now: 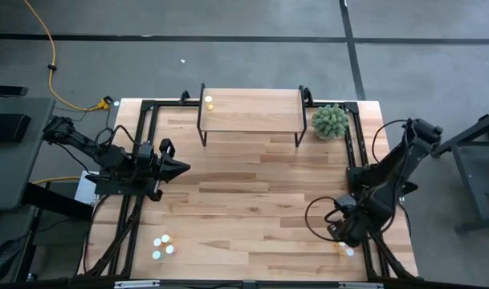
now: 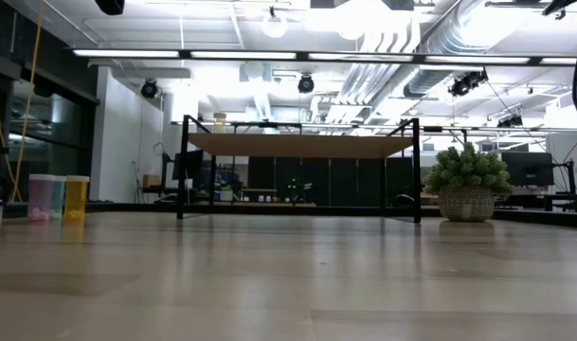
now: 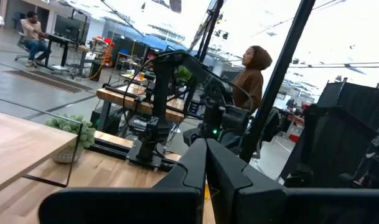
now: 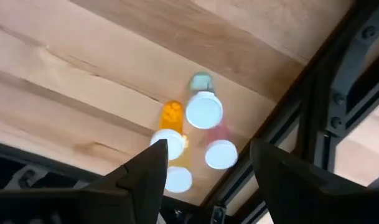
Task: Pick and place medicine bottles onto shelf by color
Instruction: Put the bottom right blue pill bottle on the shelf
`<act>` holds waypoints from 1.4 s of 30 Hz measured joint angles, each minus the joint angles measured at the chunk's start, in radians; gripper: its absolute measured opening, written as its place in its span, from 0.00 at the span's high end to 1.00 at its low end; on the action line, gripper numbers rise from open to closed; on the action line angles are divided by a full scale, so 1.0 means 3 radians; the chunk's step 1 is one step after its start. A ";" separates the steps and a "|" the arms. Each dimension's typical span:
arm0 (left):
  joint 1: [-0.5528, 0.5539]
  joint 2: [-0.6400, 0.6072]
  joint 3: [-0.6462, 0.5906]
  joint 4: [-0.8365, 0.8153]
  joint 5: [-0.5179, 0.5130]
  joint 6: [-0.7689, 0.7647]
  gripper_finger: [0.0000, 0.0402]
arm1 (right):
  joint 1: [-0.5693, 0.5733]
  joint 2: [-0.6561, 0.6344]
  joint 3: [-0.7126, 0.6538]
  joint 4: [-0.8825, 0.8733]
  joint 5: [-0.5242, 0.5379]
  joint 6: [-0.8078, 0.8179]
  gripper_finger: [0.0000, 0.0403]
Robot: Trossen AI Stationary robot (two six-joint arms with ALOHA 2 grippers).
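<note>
Right wrist view looks down between the right gripper (image 4: 205,168), whose two dark fingers (image 4: 145,171) are spread wide and empty above a cluster of four white-capped medicine bottles: an orange bottle (image 4: 171,114), a teal bottle (image 4: 201,84), a pink bottle (image 4: 219,134) and a yellow bottle. They stand upright, close together, on the table (image 4: 102,68) just beside its dark frame rail. In the high view this gripper (image 1: 341,233) hangs over the table's near right corner, with the bottles (image 1: 346,251) just past it.

The left gripper (image 1: 180,168) is held over the left side of the table, pointing toward the middle, its fingers (image 3: 195,165) pressed together with nothing between them.

A second group of bottles (image 1: 163,245) stands near the front left corner; the low view shows them as pink (image 2: 41,197), pale teal (image 2: 58,197) and yellow (image 2: 76,199). The shelf (image 1: 252,110) stands at the table's far edge, with one yellow bottle (image 1: 209,102) on its left end. A fuzzy green plant (image 1: 330,121) in a woven pot sits just beside the shelf's right end.

A person in a brown hood (image 3: 251,71) stands beyond the table
</note>
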 joint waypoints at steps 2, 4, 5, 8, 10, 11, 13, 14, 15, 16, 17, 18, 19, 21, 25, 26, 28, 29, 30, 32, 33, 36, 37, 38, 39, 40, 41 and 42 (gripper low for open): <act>0.0000 0.0000 0.0000 0.0000 0.0000 -0.0002 1.00 | -0.0002 0.0069 -0.0002 0.0052 -0.0033 -0.0003 0.45; 0.0000 0.0000 0.0000 0.0000 0.0001 -0.0025 1.00 | 0.0000 0.0140 -0.0017 0.0060 -0.0053 -0.0004 0.45; -0.0001 0.0001 0.0000 0.0001 0.0001 -0.0050 1.00 | 0.0000 0.0171 -0.0019 0.0051 -0.0046 -0.0004 0.45; -0.0001 0.0001 0.0000 0.0001 0.0001 -0.0089 1.00 | -0.0007 0.0247 -0.0019 0.0018 -0.0027 -0.0005 0.45; -0.0001 0.0001 0.0000 0.0001 0.0001 -0.0089 1.00 | -0.0009 0.0300 -0.0019 0.0041 -0.0026 0.0021 0.45; -0.0001 0.0001 0.0000 0.0001 0.0001 -0.0089 1.00 | -0.0010 0.0329 -0.0019 0.0063 -0.0035 0.0028 0.45; 0.0000 0.0001 0.0000 0.0001 0.0001 -0.0088 1.00 | -0.0009 0.0383 -0.0019 0.0087 -0.0039 0.0068 0.45; 0.0000 0.0001 0.0000 0.0001 0.0001 -0.0088 1.00 | -0.0007 0.0406 -0.0032 0.0108 -0.0039 0.0080 0.45; 0.0000 0.0001 0.0000 0.0001 0.0001 -0.0088 1.00 | -0.0007 0.0413 -0.0064 0.0142 -0.0051 0.0079 0.45; 0.0000 0.0001 0.0000 0.0001 0.0001 -0.0088 1.00 | -0.0007 0.0416 -0.0098 0.0160 -0.0061 0.0091 0.45; 0.0000 0.0001 0.0000 0.0001 0.0001 -0.0088 1.00 | -0.0007 0.0414 -0.0144 0.0196 -0.0064 0.0133 0.45; 0.0000 0.0001 0.0000 0.0001 0.0001 -0.0088 1.00 | -0.0007 0.0405 -0.0200 0.0270 -0.0064 0.0175 0.45; 0.0000 0.0001 0.0000 0.0001 0.0001 -0.0089 1.00 | -0.0007 0.0390 -0.0262 0.0369 -0.0064 0.0216 0.45; 0.0000 0.0001 0.0000 0.0003 0.0001 -0.0090 1.00 | -0.0007 0.0346 -0.0378 0.0509 -0.0062 0.0294 0.45; 0.0000 0.0001 0.0000 0.0006 0.0001 -0.0090 1.00 | -0.0007 0.0266 -0.0549 0.0726 -0.0042 0.0374 0.45; 0.0000 0.0001 0.0000 0.0006 0.0002 -0.0092 1.00 | -0.0007 0.0252 -0.0578 0.0765 -0.0060 0.0374 0.45; 0.0000 0.0001 0.0000 0.0007 0.0002 -0.0098 1.00 | -0.0007 0.0238 -0.0632 0.0832 -0.0077 0.0379 0.45; 0.0000 0.0001 0.0000 0.0008 0.0003 -0.0098 1.00 | -0.0007 0.0238 -0.0648 0.0857 -0.0094 0.0390 0.45; 0.0000 0.0001 0.0000 0.0008 0.0003 -0.0098 1.00 | -0.0007 0.0238 -0.0667 0.0881 -0.0113 0.0390 0.46; 0.0000 0.0001 0.0000 0.0008 0.0002 -0.0099 1.00 | -0.0007 0.0238 -0.0676 0.0881 -0.0126 0.0385 0.48; 0.0000 0.0001 0.0000 0.0008 0.0003 -0.0098 1.00 | -0.0007 0.0238 -0.0676 0.0882 -0.0126 0.0384 0.49; -0.0001 0.0001 0.0000 0.0008 0.0000 -0.0097 1.00 | -0.0007 0.0238 -0.0676 0.0872 -0.0126 0.0375 0.55; 0.0000 0.0001 0.0000 0.0008 -0.0006 -0.0097 1.00 | -0.0007 0.0238 -0.0676 0.0872 -0.0126 0.0375 0.57; 0.0000 0.0001 0.0000 0.0008 -0.0019 -0.0093 1.00 | -0.0007 0.0238 -0.0676 0.0872 -0.0127 0.0374 0.59; 0.0000 0.0001 0.0000 0.0008 -0.0024 -0.0090 1.00 | -0.0007 0.0238 -0.0676 0.0871 -0.0127 0.0373 0.61; 0.0000 0.0001 0.0000 0.0008 -0.0025 -0.0089 1.00 | -0.0007 0.0238 -0.0676 0.0871 -0.0127 0.0369 0.63; 0.0000 0.0001 0.0000 0.0008 -0.0025 -0.0089 1.00 | -0.0007 0.0238 -0.0676 0.0872 -0.0127 0.0364 0.65; 0.0000 0.0001 0.0000 0.0008 -0.0025 -0.0089 1.00 | -0.0007 0.0238 -0.0676 0.0872 -0.0127 0.0364 0.67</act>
